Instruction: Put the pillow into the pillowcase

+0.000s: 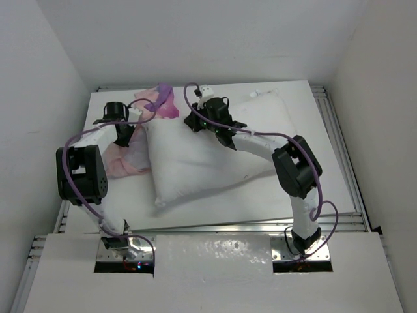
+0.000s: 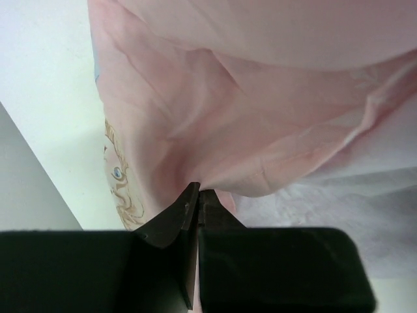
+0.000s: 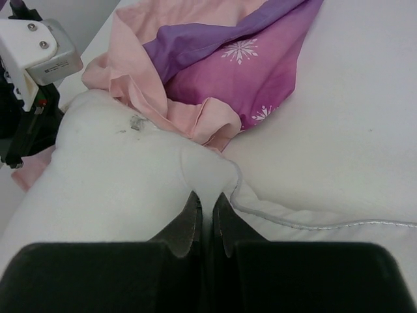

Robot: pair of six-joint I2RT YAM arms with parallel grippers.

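**2 grips closed, 1 on each fabric**

The pillow (image 1: 215, 153) lies across the middle of the table (image 1: 335, 150). Its long axis runs from near left to far right, and its far-left corner meets the bunched pillowcase (image 3: 215, 59), which lies nearer the left arm. The left gripper (image 2: 197, 195) is pinched tight on a fold of the case's pale pink inside. The right gripper (image 3: 207, 202) is clamped on the pillow's edge by that corner.
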